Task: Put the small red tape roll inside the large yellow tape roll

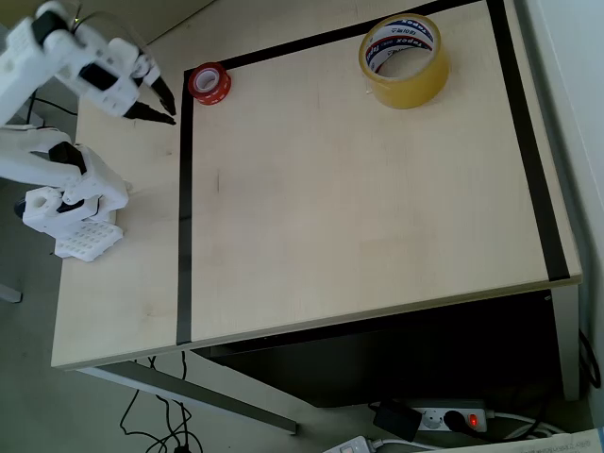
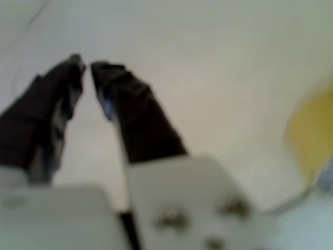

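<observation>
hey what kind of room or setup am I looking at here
Probably an office or lab workbench: a pale wooden table marked off with black tape lines, a power strip and cables on the floor below, and a white robot arm mounted at its edge.

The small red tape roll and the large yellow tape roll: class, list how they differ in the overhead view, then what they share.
The small red tape roll is opaque bright red; the large yellow tape roll is translucent amber. The red one is much narrower and lower. The red roll lies at the black tape line's corner, the yellow one inside the marked area. Both lie flat, hole up.
</observation>
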Available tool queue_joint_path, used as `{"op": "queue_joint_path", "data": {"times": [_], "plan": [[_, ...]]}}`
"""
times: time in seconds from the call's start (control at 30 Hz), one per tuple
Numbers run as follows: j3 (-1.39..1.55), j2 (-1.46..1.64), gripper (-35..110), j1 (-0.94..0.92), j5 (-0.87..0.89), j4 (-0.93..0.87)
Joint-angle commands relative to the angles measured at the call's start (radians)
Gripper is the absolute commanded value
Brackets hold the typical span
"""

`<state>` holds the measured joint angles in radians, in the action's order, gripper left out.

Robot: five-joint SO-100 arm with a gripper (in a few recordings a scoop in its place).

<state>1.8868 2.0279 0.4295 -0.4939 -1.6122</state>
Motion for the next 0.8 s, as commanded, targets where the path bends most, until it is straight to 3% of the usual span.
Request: {"op": "queue_joint_path", "data": {"times": [0.0,0.17,0.53,0.77], "plan": [[-0.097,0.009,0,0.031,-0.267,-0.015],[-0.091,-0.008,0,0.095,-0.342,-0.012],[-0.087,-0.144,21,0.209,-0.403,-0.003],[-0.083,-0.236,22,0.218,-0.466,0.044]]}}
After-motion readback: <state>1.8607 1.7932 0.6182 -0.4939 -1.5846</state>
